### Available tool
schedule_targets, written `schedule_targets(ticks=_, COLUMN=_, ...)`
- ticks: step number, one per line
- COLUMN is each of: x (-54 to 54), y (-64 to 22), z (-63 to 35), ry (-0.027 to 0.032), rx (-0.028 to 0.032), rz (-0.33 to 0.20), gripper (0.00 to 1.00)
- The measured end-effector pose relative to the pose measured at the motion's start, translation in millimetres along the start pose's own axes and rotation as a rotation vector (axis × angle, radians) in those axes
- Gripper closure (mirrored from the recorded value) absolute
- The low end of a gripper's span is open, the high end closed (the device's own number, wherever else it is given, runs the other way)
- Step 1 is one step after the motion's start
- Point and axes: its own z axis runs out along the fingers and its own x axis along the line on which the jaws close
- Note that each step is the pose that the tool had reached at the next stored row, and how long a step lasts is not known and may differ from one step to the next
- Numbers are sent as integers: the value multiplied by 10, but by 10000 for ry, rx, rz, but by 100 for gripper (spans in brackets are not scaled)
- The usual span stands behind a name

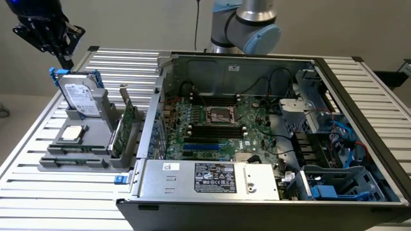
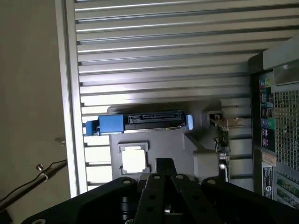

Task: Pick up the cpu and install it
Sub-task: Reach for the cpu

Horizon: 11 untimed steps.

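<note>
Hovering high at the exterior view's left of the bench [image 1: 26, 163], pincer [image 1: 64, 60] shut and empty, above the gray tray with the cpu [image 1: 72, 133] lying flat in it. Maybe bumping or scratching the chip by coming down shut.

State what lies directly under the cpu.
The cpu rests flat on the grey holder, which stands on the slatted table. The holder's surface directly beneath the chip is covered.
</note>
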Motion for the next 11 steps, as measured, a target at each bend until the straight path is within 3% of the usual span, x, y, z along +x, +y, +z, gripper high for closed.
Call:
schedule_targets(ticks=5, x=192, y=-18, z=60, ry=50, rx=4, rz=-19, gripper=89)
schedule_targets(ticks=11, x=243, y=-51, z=135, ry=119, rx=14, rz=-232, gripper=89)
